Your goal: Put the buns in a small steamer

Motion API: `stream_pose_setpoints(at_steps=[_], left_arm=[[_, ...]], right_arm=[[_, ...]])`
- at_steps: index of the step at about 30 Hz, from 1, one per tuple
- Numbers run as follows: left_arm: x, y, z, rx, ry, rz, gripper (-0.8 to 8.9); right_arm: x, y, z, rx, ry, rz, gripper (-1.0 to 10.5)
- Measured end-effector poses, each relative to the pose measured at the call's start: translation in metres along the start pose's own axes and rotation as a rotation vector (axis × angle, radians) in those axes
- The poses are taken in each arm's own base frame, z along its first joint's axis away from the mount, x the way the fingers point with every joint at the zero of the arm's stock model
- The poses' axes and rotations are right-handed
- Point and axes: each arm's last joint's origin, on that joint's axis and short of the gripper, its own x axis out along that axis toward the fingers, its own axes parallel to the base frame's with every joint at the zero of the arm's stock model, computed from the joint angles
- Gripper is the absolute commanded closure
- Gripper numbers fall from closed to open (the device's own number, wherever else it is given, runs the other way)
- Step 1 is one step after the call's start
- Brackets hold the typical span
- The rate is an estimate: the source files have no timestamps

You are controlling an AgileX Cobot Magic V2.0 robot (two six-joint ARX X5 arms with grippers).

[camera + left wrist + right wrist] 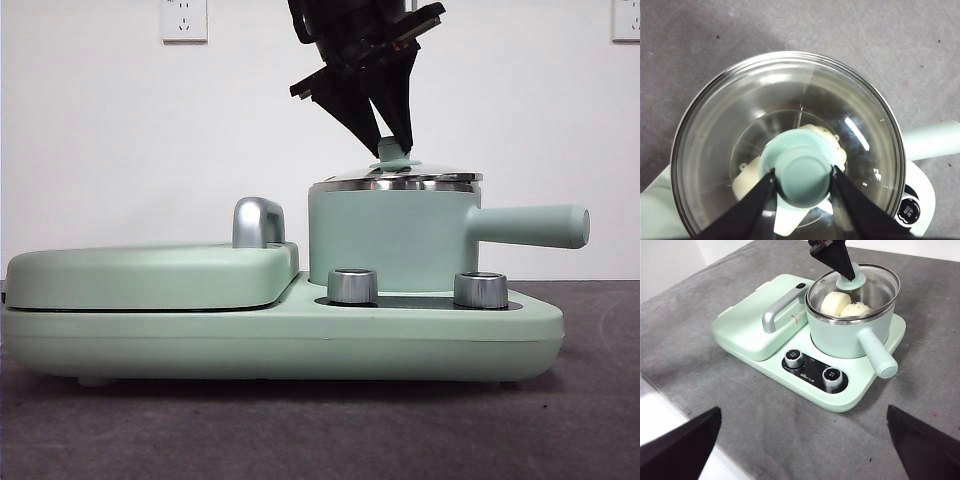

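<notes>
Now 2 buns [846, 305] under lid knob [802, 172] between left jaws.

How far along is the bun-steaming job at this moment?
Nearly finished. Done: both buns sit inside the small steamer, seen through the glass lid, which rests on the steel rim. In hand: the left gripper is over the pot with its jaws against the lid's green knob. Left: let go of the knob and pull away. The right gripper waits, open, away from the cooker.
</notes>
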Motion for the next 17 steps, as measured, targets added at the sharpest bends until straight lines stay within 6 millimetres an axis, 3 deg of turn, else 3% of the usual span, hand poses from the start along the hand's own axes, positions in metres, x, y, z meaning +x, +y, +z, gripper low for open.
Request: stream_pose_setpoints(at_steps=[17], left_arm=[[-0.0019,-0.0055,0.0005,-0.004,0.021,0.014,7.98]], right_arm=[[0.0,-0.0001,0.0,0.007,0.0,-0.002,4.2]])
